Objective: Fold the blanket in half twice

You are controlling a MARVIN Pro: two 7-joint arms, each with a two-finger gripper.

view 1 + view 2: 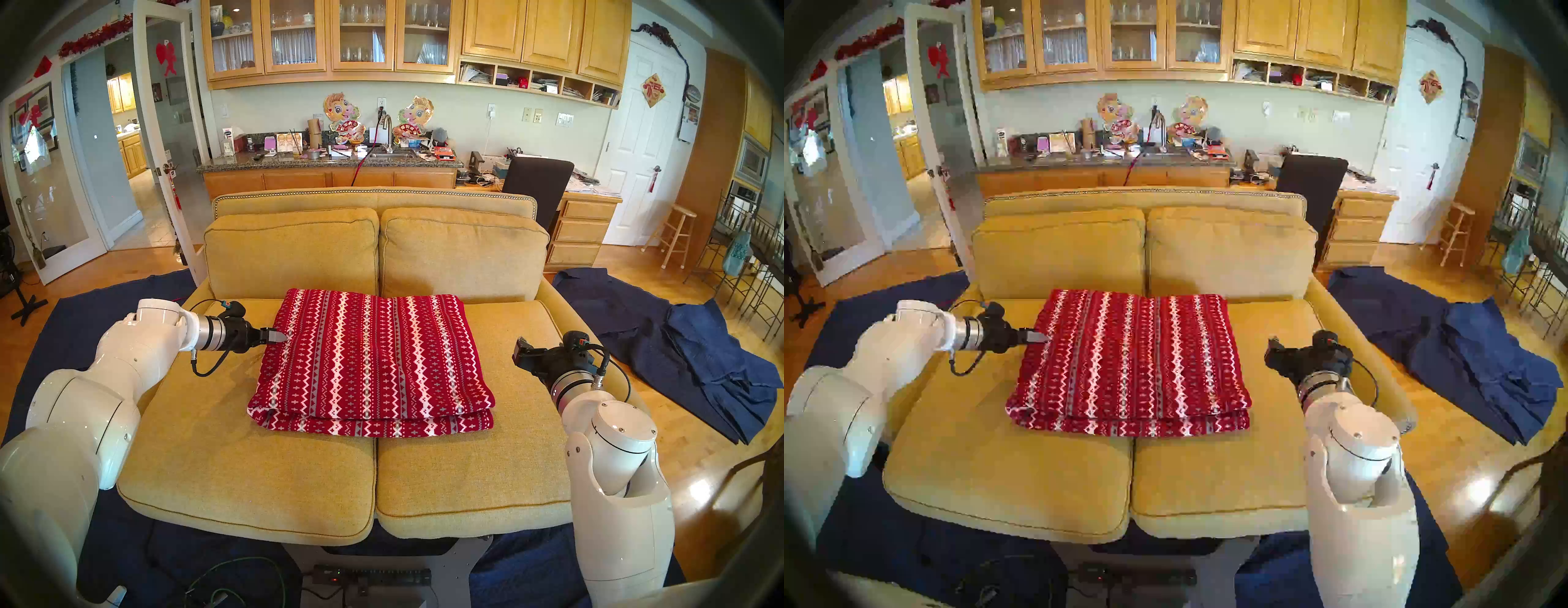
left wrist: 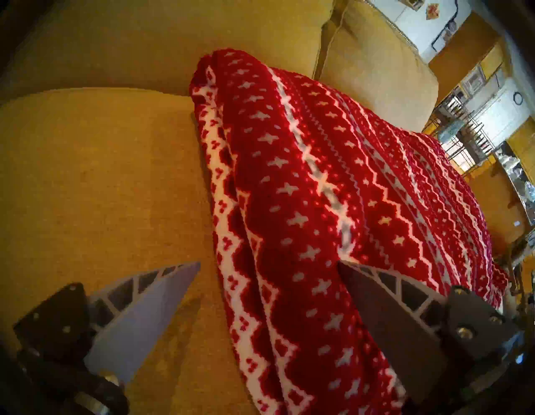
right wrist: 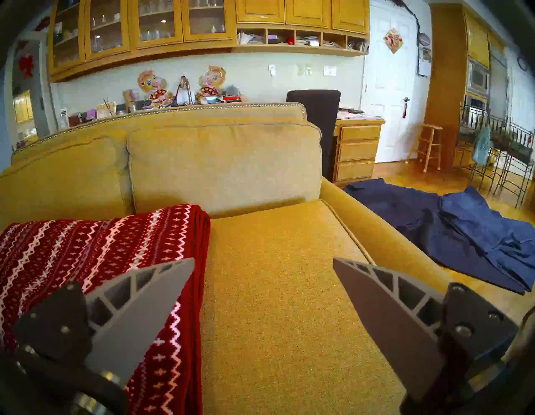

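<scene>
The red blanket (image 1: pixel 369 361) with white and grey zigzag stripes lies folded in stacked layers on the middle of the yellow sofa seat (image 1: pixel 237 458); it also shows in the right head view (image 1: pixel 1129 365). My left gripper (image 1: pixel 276 336) is open at the blanket's left edge. In the left wrist view (image 2: pixel 269 265) the layered left edge of the blanket (image 2: pixel 289 203) runs between the spread fingers, which hold nothing. My right gripper (image 1: pixel 518 352) is open and empty, off the blanket's right edge. In the right wrist view (image 3: pixel 263 262) the blanket (image 3: pixel 101 249) lies to its left.
Two yellow back cushions (image 1: pixel 462 250) stand right behind the blanket. Low sofa arms (image 3: pixel 385 237) border the seat on both sides. Dark navy cloths (image 1: pixel 687 352) lie on the wooden floor to the right and under the sofa.
</scene>
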